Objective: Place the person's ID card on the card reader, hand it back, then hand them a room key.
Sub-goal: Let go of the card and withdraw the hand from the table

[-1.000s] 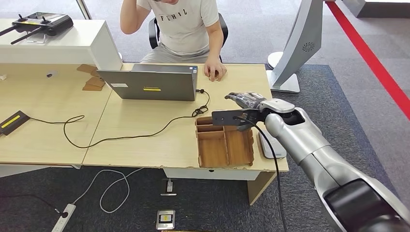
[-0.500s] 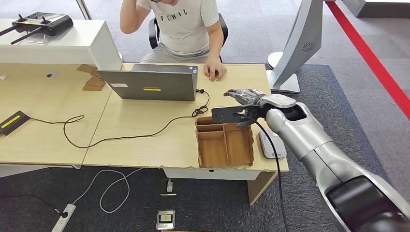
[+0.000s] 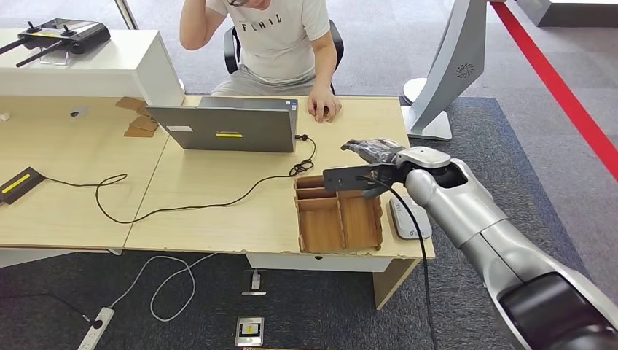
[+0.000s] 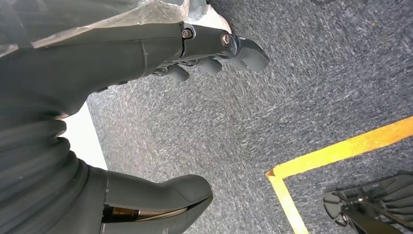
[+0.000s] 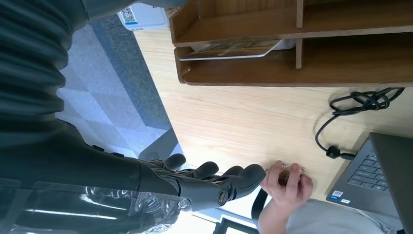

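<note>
Right hand (image 3: 373, 151) is extended over the desk (image 3: 218, 211), fingers stretched forward and apart; we see nothing held in it in either the head view or its wrist view. Just under and behind the hand sits the wooden tray (image 3: 339, 215), its far edge below the wrist. One tray compartment holds a flat card (image 5: 229, 50); we cannot tell from this angle whether it is the ID card or a room key. The white card reader (image 3: 408, 219) lies beside the tray, under the forearm, close to the desk's right edge.

Ahead of the fingertips there is bare desk surface, then the person's hand (image 3: 324, 108) resting near the desk's far edge, well apart from ours. The laptop (image 3: 229, 125) stands off to the hand's left, its black cable (image 3: 218, 200) looping up to the tray's far corner.

Left hand (image 4: 209, 48) hangs over grey carpet, fingers loosely curled and holding nothing; a yellow floor line (image 4: 336, 156) runs beyond it.
</note>
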Robot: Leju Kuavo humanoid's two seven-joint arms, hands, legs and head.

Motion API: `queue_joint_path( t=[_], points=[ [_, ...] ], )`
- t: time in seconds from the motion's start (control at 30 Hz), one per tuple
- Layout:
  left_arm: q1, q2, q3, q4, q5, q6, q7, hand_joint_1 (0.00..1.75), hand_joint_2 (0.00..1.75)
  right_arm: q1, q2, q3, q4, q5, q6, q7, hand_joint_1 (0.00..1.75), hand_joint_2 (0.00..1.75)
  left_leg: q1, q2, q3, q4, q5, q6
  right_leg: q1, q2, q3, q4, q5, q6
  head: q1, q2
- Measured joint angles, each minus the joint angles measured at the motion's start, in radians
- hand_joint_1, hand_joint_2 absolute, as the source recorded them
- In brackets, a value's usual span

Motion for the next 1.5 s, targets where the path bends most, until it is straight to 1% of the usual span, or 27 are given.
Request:
queue_joint_path(
  t=[0.47,0.7,1.13,1.5],
  points=[
    [0.0,0.006,0.0,0.0,-0.002,0.0,-0.002,0.0,1.75,0.011,-0.023,0.0,-0.036,-0.019,0.024,0.022,0.0,1.75,0.0,0.0,0.0,0.0,0.0,0.0,0.0,0.0,0.0,0.0,0.0,0.0,0.0,0.0],
    [-0.002,0.009,0.0,0.0,-0.008,0.0,-0.011,0.0,1.75,0.028,-0.055,0.006,-0.089,-0.047,0.04,0.045,0.0,1.75,0.0,0.0,0.0,0.0,0.0,0.0,0.0,0.0,0.0,0.0,0.0,0.0,0.0,0.0],
    [-0.005,0.013,0.0,-0.001,-0.018,0.0,-0.014,0.0,1.75,0.104,-0.1,0.006,-0.187,-0.079,0.058,0.092,0.0,1.75,0.0,0.0,0.0,0.0,0.0,0.0,0.0,0.0,0.0,0.0,0.0,0.0,0.0,0.0],
    [-0.005,0.014,0.0,-0.001,-0.025,0.0,-0.014,0.0,1.75,0.13,-0.131,-0.003,-0.27,-0.093,0.078,0.136,0.0,1.75,0.0,0.0,0.0,0.0,0.0,0.0,0.0,0.0,0.0,0.0,0.0,0.0,0.0,0.0]
  ],
)
